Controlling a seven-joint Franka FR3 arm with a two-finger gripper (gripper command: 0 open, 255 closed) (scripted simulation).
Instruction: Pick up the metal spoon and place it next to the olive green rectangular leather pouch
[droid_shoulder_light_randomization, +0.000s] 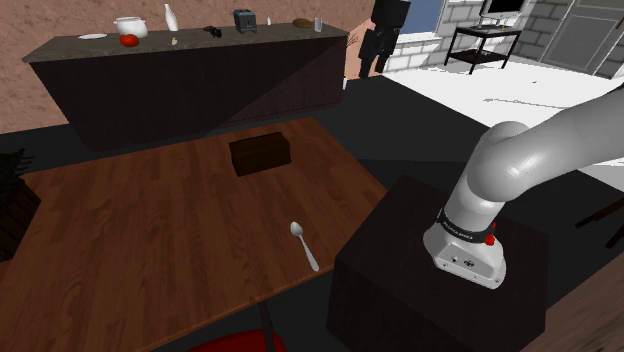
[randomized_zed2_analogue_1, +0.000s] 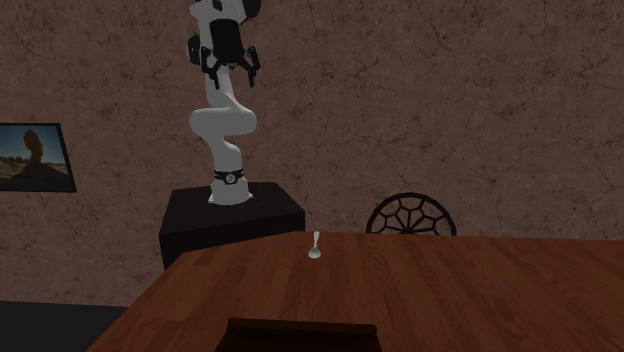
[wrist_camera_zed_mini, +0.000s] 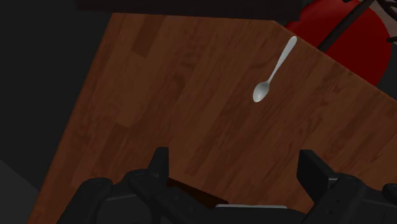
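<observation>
While the gripper (randomized_zed2_analogue_1: 228, 68) hangs high above the table with its fingers apart and empty, the spoon (droid_shoulder_light_randomization: 304, 245) lies flat on the wooden table (droid_shoulder_light_randomization: 150, 250) far below, out ahead of the fingertips. The dark rectangular pouch (droid_shoulder_light_randomization: 260, 153) sits on the same table, well apart from the spoon. The shoulder view takes in a long counter (droid_shoulder_light_randomization: 180, 95) bearing a white bowl (droid_shoulder_light_randomization: 131, 25), its contents hidden. The second exterior view gives a rough brown wall (randomized_zed2_analogue_1: 450, 100), a framed picture (randomized_zed2_analogue_1: 35, 158) and a chair back (randomized_zed2_analogue_1: 410, 215).

pouch (randomized_zed2_analogue_1: 300, 333), probably: cut by bottom edge | chair (randomized_zed2_analogue_1: 410, 213): lower part hidden
</observation>
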